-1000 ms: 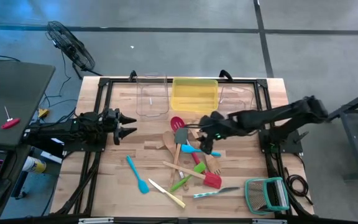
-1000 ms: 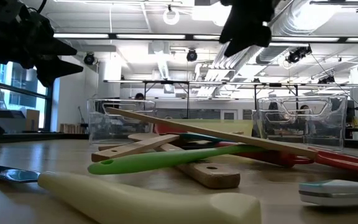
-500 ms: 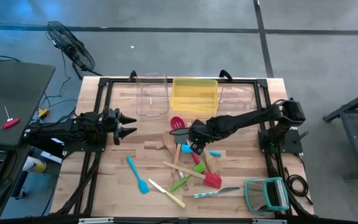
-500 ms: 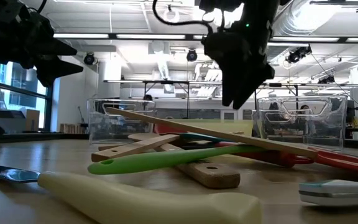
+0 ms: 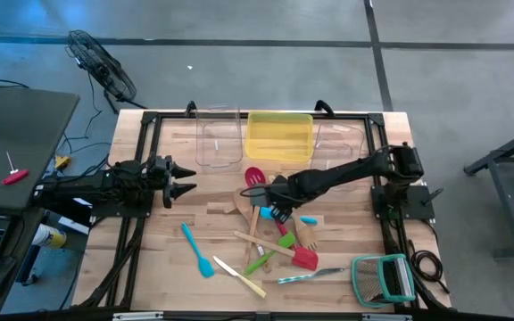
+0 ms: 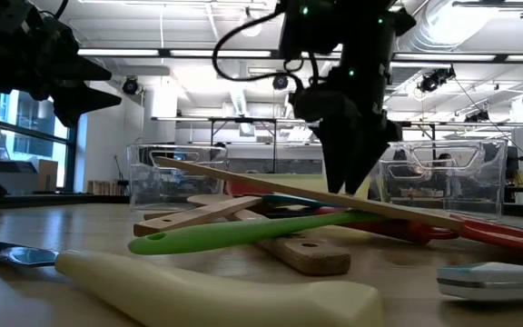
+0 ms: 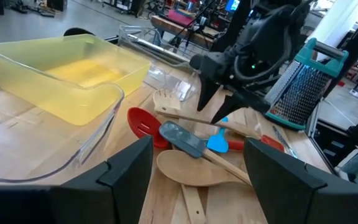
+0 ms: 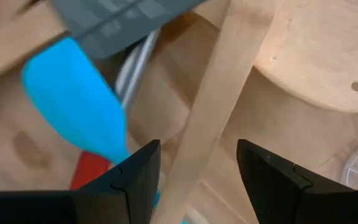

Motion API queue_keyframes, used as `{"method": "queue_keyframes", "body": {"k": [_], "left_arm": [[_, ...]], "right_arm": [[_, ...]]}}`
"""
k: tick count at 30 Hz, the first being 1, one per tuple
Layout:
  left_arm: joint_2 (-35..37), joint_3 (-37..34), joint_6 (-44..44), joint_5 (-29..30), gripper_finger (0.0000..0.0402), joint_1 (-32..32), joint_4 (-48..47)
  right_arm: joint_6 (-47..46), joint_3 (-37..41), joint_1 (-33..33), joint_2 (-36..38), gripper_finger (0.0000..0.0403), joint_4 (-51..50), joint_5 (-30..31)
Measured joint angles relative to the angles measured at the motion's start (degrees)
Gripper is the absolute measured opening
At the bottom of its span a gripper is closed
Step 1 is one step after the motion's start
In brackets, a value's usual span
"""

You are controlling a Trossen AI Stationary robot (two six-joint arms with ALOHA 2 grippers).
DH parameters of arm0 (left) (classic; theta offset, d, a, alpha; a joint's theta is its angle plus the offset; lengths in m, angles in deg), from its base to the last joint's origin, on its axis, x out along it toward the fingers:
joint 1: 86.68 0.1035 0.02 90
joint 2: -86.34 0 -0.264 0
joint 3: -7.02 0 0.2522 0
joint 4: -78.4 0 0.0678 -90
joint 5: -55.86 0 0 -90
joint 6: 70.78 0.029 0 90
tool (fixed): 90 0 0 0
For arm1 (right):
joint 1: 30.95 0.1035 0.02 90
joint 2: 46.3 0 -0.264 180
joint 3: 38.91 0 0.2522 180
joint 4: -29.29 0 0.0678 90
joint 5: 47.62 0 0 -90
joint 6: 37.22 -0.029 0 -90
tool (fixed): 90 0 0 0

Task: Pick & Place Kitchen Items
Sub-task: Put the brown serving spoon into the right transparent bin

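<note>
Grey floor (image 5: 266, 22) (taped lines); fan (image 5: 103, 64)

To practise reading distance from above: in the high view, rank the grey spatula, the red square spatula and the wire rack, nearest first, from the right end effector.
From the right end effector, open over the utensil pile:
1. Grey spatula, right beside it, mid-table.
2. Red square spatula, farther toward the front edge.
3. Wire rack, farthest, at the front right corner.

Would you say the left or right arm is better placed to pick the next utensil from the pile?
Right: its gripper hangs open over the pile, straddling a wooden handle. The left gripper waits off to the side.
</note>
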State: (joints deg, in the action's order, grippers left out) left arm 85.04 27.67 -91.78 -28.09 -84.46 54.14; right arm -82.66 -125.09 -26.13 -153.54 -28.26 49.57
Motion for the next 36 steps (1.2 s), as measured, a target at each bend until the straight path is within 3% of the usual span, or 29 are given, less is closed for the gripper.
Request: {"method": "queue_keyframes", "body": {"k": [20,25,31,36], "left_arm": [[0.0,0.0,0.2,-0.2,0.0246,0.0,0.0],[0.0,0.0,0.2,-0.2,0.0246,0.0,0.0],[0.0,0.0,0.1,-0.2,0.0246,0.0,0.0],[0.0,0.0,0.1,-0.2,0.0246,0.0,0.0]], "right_arm": [[0.2,0.0,-0.5,-3.1,0.0199,2.4,-1.1],[0.5,0.0,-0.5,-3.0,0.0161,2.4,-1.5],[0.4,0.0,-1.1,-3.0,0.0076,2.4,-1.6],[0.3,0.0,-1.7,-3.0,0.0075,2.4,-1.8]]}}
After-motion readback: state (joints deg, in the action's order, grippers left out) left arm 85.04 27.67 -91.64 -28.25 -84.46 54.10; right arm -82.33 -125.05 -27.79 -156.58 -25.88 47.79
